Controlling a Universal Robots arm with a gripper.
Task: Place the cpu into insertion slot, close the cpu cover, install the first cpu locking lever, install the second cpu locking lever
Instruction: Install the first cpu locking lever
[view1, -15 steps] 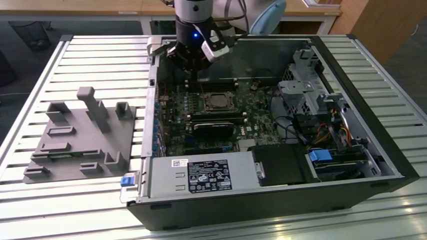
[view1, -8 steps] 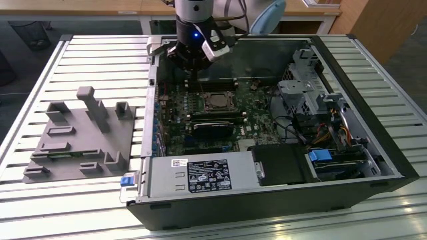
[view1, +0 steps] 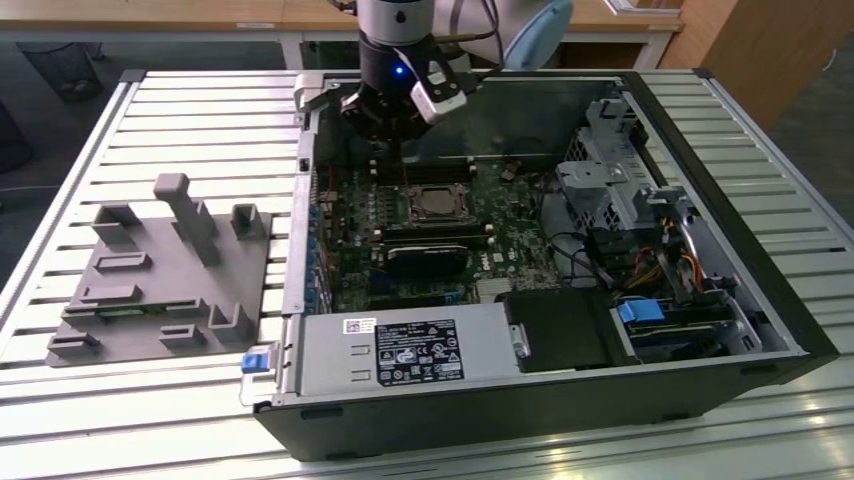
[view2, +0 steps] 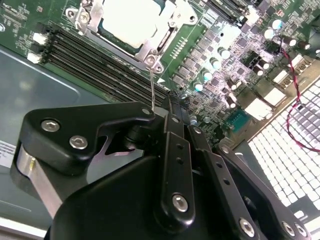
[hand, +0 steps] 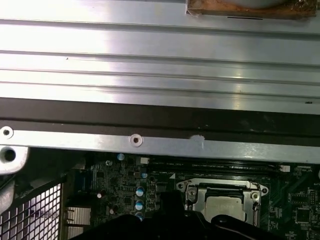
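Upper centre of exterior view: gripper (view1: 390, 125) above motherboard (view1: 400, 235); cpu (view1: 431, 204) mid-frame, seated in insertion slot | second wrist view: fingers (view2: 175, 145) closed, nothing gripped; cpu cover (view2: 150, 47) down, top | first wrist view: cpu (hand: 225, 204) lower right.

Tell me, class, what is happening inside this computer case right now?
A robot arm's tool hangs inside the open computer case, above the green motherboard. The cpu already sits in its socket with the cpu cover down around it. A thin locking lever runs from the socket corner to the tool.
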